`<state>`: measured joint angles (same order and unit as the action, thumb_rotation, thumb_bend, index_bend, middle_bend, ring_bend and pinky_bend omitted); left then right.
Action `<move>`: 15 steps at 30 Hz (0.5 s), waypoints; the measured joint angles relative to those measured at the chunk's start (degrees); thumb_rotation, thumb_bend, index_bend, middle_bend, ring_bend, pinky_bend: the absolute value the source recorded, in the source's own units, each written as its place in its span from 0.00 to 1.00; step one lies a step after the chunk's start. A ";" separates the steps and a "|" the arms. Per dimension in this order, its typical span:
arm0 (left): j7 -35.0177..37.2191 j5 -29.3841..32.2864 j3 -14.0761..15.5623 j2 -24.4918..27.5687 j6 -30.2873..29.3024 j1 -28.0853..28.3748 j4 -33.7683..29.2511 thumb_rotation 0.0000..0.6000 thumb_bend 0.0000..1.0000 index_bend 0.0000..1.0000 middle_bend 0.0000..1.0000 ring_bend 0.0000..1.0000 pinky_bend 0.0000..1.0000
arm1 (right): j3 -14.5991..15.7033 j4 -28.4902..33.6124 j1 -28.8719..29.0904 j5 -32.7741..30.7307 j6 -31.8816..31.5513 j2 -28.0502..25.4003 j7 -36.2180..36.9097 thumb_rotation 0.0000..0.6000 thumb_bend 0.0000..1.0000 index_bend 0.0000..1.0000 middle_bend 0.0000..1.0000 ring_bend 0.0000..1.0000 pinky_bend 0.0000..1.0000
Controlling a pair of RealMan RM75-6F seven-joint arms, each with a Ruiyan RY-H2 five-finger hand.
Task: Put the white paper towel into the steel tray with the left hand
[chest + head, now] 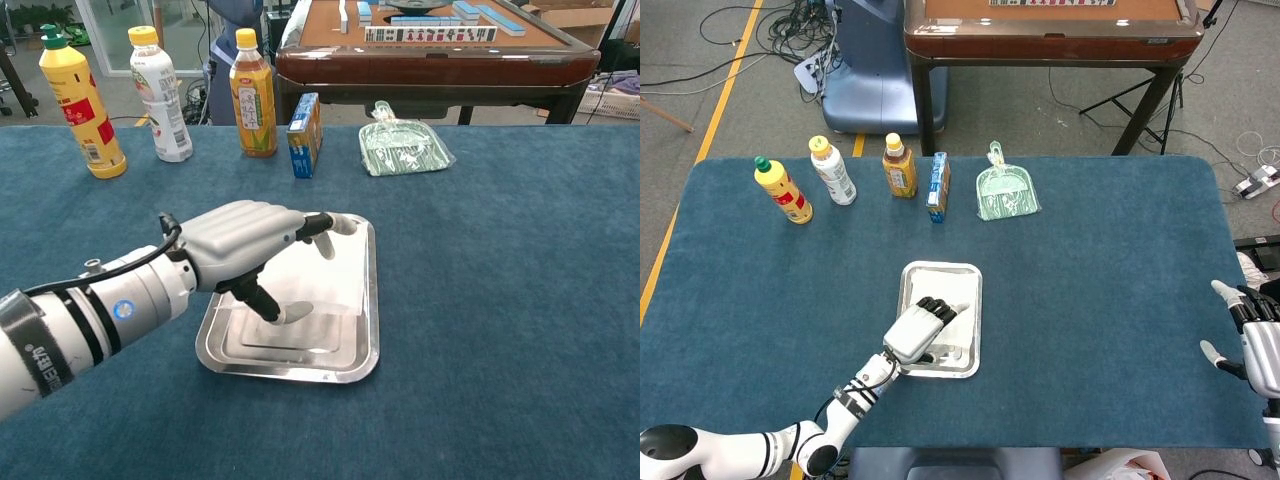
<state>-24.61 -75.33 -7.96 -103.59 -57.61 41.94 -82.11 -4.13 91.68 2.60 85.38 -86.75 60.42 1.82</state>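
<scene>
The steel tray [372, 300] [940, 268] sits on the blue table in front of me. The white paper towel [325, 290] lies inside it. My left hand [245, 240] [916, 332] hovers over the tray's left half with its fingers stretched forward and apart. Its thumb points down and is by the towel's near edge, and nothing is gripped. My right hand [1260, 350] hovers at the table's far right edge, fingers spread, holding nothing. It does not show in the chest view.
Along the far side stand a yellow bottle [80, 105], a white bottle [160, 95], a tea bottle [255, 95], a blue box [305, 135] and a green packet [405, 145]. A brown game table [430, 55] stands beyond the edge.
</scene>
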 measured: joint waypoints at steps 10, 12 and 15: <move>-5.09 4.24 -0.06 3.25 1.34 0.40 -6.09 1.00 0.25 0.00 0.17 0.12 0.17 | -0.06 0.32 0.03 0.24 -0.08 0.17 -0.27 1.00 0.21 0.16 0.24 0.13 0.20; -5.64 4.52 0.08 3.48 1.40 0.52 -6.88 1.00 0.25 0.00 0.16 0.12 0.17 | -0.06 0.37 0.04 0.29 -0.08 0.17 -0.34 1.00 0.21 0.16 0.24 0.13 0.20; -6.65 4.80 0.32 3.41 1.46 0.87 -7.03 1.00 0.25 0.00 0.16 0.12 0.17 | -0.04 0.55 0.04 0.59 -0.24 0.15 -0.36 1.00 0.20 0.16 0.24 0.13 0.20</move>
<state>-31.26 -70.53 -7.64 -100.17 -56.15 42.81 -89.13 -4.17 92.23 2.64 85.97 -86.99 60.57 1.47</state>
